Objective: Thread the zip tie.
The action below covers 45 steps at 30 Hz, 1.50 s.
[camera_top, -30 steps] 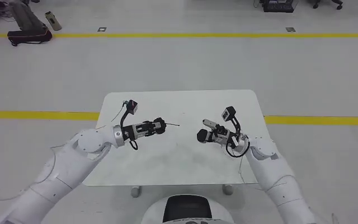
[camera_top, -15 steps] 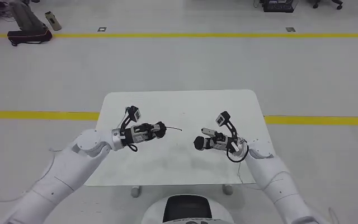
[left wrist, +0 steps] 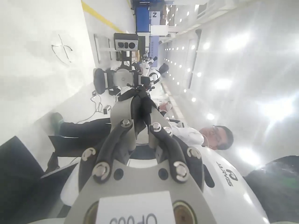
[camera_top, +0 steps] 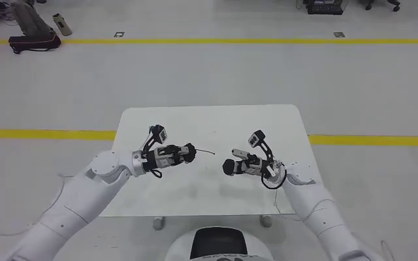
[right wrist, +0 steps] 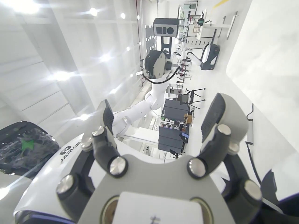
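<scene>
The left claw (camera_top: pixel 190 153) is pressed together on the tie (camera_top: pixel 204 151), pinching it near one end. The right claw (camera_top: pixel 225 168) faces it with fingers spread wide and nothing between them. In the last second both arms have drifted toward the near edge of the table (camera_top: pixel 215 121) and in toward each other, the right one more so, and the gap between the tie's free tip and the spread fingers has shrunk to a small one. To my eye the approach is nearly done. The right claw has to take that tip before any threading can start, so the task looks barely begun. The tie is a thin black strip, held in the air over the middle of the table. Its loose length pokes out rightward from the left claw, nearly straight with a slight bend near the tip. It sits a little farther off than the right claw, not quite in line with it. I cannot make out its head, or which end is pinched.
</scene>
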Motion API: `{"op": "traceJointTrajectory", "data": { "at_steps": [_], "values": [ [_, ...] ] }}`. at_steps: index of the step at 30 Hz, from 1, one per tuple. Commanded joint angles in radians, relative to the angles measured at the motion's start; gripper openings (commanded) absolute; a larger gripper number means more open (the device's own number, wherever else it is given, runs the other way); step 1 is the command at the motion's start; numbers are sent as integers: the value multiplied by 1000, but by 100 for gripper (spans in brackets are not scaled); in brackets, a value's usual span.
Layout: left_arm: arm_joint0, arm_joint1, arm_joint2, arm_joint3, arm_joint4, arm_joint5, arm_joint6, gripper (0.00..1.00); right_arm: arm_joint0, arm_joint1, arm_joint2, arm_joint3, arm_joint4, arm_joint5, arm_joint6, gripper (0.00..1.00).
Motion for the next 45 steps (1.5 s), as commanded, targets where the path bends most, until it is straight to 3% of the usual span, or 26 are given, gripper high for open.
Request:
{"op": "traceJointTrajectory", "data": {
  "at_steps": [1, 4, 6, 12, 16, 22, 24, 27, 28, 45],
  "values": [
    [0, -3, 2, 1, -13, 11, -13, 0, 9, -5, -3, 2, 17, 0, 11, 100],
    [-5, -8, 7, 10, 1, 20, 2, 0, 24, -14, 4, 9, 10, 0, -12, 100],
    [-10, -11, -2, 4, 43, -32, 58, 0, 25, -17, 14, -10, 4, 0, -18, 100],
    [-10, -11, -2, 4, 43, -32, 58, 0, 25, -17, 14, -10, 4, 0, -18, 100],
    [3, -21, 6, 0, -28, 16, 53, 0, 10, -19, 11, -50, -2, 0, -54, 100],
    [-1, -31, 5, 24, -90, 45, 25, 0, 13, -32, 25, -36, 67, 0, 3, 100],
    [-4, -35, 3, 30, -107, 49, 22, 0, 17, -37, 32, -27, 68, 0, 21, 91],
    [-5, -40, 1, 37, -119, 52, 14, 0, 20, -46, 43, -19, 62, 0, 39, 52],
    [-5, -42, 0, 38, -123, 52, 11, 0, 20, -49, 46, -17, 60, 0, 43, 49],
    [0, -58, -13, 40, -109, 72, -32, 0, 33, -110, 82, 29, 3, 0, 66, 36]
  ]
}}
